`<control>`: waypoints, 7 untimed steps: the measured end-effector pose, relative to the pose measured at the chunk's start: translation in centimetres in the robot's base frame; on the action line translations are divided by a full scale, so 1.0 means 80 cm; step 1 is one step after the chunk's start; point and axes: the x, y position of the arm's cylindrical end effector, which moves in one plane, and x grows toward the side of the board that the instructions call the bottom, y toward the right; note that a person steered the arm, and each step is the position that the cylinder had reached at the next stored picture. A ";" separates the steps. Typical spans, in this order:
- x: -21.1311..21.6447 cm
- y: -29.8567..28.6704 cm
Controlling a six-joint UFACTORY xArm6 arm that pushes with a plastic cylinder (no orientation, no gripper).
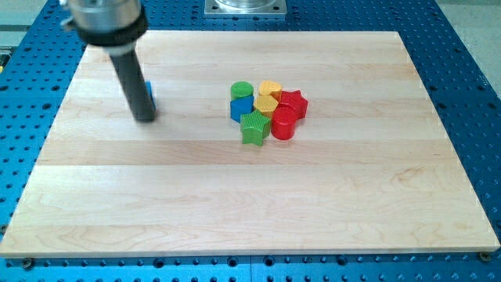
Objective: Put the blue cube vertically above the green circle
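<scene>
My tip point(145, 117) rests on the wooden board at the view's left. A blue block point(149, 93) is mostly hidden behind the rod just above the tip; only its right edge shows, so I cannot tell its shape. The green circle point(241, 89) sits at the upper left of a cluster near the board's centre. A blue cube point(241, 107) sits directly below the green circle and touches it. My tip is far to the left of this cluster.
The cluster also holds a green star point(254, 128), a yellow block point(270, 88), another yellow block point(266, 105), a red star point(293, 102) and a red cylinder point(283, 124). The board point(250, 196) lies on a blue perforated table.
</scene>
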 end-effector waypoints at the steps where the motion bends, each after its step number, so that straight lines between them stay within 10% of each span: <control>1: -0.019 -0.133; 3: -0.033 0.021; 5: -0.095 -0.045; 7: -0.088 0.106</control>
